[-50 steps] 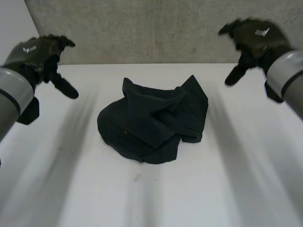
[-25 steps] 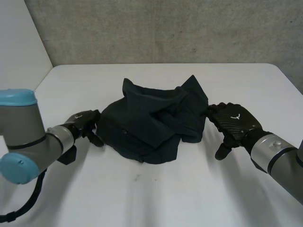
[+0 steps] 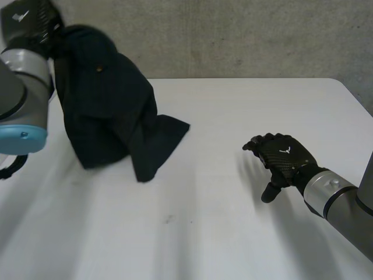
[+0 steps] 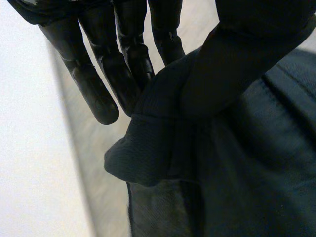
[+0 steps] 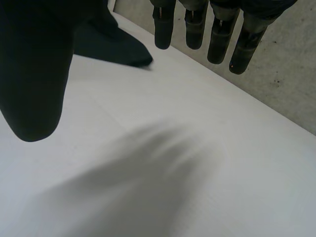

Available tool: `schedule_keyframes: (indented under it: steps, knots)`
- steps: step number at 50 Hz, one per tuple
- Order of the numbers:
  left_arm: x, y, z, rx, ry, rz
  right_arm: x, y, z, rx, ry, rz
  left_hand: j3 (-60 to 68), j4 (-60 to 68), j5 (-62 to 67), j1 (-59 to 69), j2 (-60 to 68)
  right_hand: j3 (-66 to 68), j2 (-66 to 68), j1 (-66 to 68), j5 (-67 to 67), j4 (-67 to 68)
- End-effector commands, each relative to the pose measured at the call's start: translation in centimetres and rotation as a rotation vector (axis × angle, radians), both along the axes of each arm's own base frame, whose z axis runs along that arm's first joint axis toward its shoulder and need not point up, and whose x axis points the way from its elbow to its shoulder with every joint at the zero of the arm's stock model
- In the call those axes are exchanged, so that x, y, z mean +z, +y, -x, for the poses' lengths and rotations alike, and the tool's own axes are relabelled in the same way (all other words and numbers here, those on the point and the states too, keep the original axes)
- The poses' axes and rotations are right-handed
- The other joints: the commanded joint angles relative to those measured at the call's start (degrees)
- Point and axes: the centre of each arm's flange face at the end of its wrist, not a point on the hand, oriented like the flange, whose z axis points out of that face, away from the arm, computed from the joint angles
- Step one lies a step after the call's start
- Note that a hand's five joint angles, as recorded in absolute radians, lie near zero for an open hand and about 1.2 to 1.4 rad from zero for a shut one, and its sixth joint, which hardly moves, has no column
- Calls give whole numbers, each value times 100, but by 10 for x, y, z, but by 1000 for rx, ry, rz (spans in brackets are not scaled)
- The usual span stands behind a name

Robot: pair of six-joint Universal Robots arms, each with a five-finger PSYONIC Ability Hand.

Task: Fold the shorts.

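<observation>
I see the left hand (image 3: pixel 26 20) raised in the upper left of the frame, and the dark shorts (image 3: pixel 105 111) hang down from it. In the left wrist view its fingers (image 4: pixel 94 84) and thumb pinch a thick fold of the shorts (image 4: pixel 247 173) between them, so this hand has hold of the cloth. The lower end of the shorts seems to rest on the white table (image 3: pixel 221 233), left of the centre. The right hand (image 3: pixel 280 160) is low over the table in the lower right, well apart from the shorts. Its fingers (image 5: pixel 197 24) are straight and loose and it holds nothing; beyond its fingertips a corner of the shorts (image 5: pixel 113 49) lies on the table (image 5: pixel 207 148)
</observation>
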Motion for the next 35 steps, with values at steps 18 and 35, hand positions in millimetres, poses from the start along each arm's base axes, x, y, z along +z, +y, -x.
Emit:
schedule_keyframes:
  steps: [18, 35]
  knots:
    - [-117, 185, 204, -828, -315, -123, 1, -19, 21, -231, 51, 75, -4113, -4177, -3763, -3708, -4210, -212, -276, -180, -418, -355]
    - [-31, 139, 97, -347, -375, -51, 48, -15, 22, -159, -1, 114, -5195, -5259, -4844, -4790, -5291, -212, -276, -180, -418, -355]
